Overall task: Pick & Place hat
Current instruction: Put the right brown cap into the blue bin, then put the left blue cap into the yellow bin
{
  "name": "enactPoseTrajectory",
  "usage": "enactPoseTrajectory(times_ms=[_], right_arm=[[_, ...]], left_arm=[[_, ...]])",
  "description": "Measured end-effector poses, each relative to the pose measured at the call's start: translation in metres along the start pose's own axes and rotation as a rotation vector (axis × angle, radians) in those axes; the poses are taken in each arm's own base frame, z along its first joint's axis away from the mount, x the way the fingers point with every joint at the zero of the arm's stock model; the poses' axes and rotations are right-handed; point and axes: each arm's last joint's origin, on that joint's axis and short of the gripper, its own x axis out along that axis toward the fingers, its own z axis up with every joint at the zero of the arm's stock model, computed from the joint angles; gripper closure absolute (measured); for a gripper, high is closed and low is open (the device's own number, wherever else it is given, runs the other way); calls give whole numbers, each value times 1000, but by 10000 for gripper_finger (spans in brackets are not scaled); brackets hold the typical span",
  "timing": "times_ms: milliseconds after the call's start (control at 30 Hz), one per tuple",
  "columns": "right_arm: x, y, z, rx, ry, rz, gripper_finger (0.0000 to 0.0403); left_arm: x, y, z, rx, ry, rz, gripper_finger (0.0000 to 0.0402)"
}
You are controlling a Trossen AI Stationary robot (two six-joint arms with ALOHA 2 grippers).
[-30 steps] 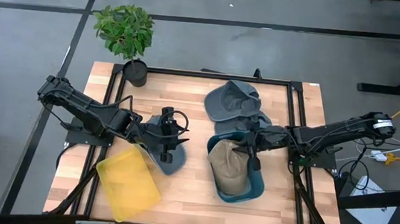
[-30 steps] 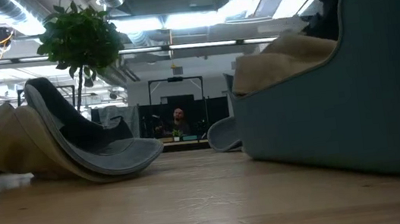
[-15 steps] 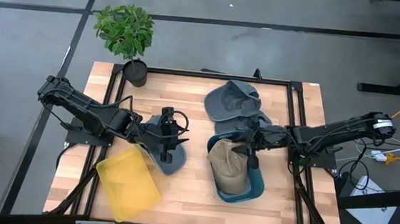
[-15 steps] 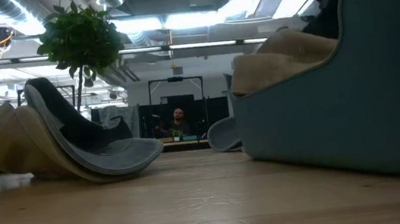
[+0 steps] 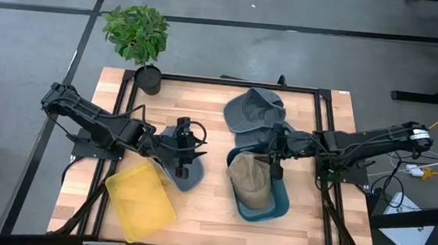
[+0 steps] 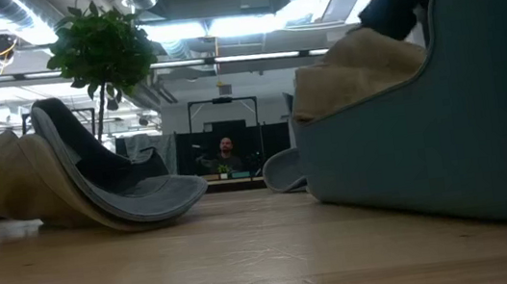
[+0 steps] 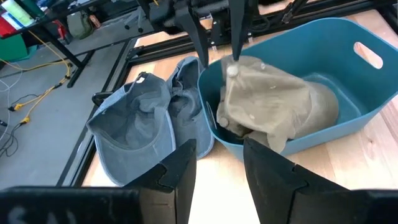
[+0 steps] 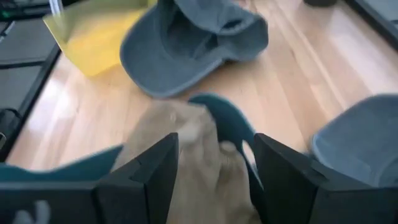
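Even, bright overhead light on the table [image 5: 203, 129]; shadows soft and short. Low view: ceiling strip lights [image 6: 220, 25] glare strongly, the room beyond is hazy, the near teal bin [image 6: 446, 128] looms soft. Right wrist view smeared, probably motion blur. Left wrist view crisp, its fingers [image 7: 180, 174] slightly soft.

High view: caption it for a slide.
Right gripper open above tan hat lying in teal bin.

right pincer [image 5: 276, 163] open, left pincer [image 5: 182, 163] parted.
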Motion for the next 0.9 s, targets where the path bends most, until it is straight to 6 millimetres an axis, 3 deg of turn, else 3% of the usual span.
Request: enactPoseTrajectory(times_ms=[233,500,633,900], right_arm=[[-14,5,32,12,-61,41,195],[-17,8,49,98,-162,83,195],[-7,17,50,115,-170,113,195],[32,43,46,112,-185,186,195]], left_arm=[[0,0,-5,-1,47,-1,274],[-1,0,-11,6,99,0,275],[-1,-1,-13,0,120,-50,273],[-4,-11,-20,-48,208,-325,276]])
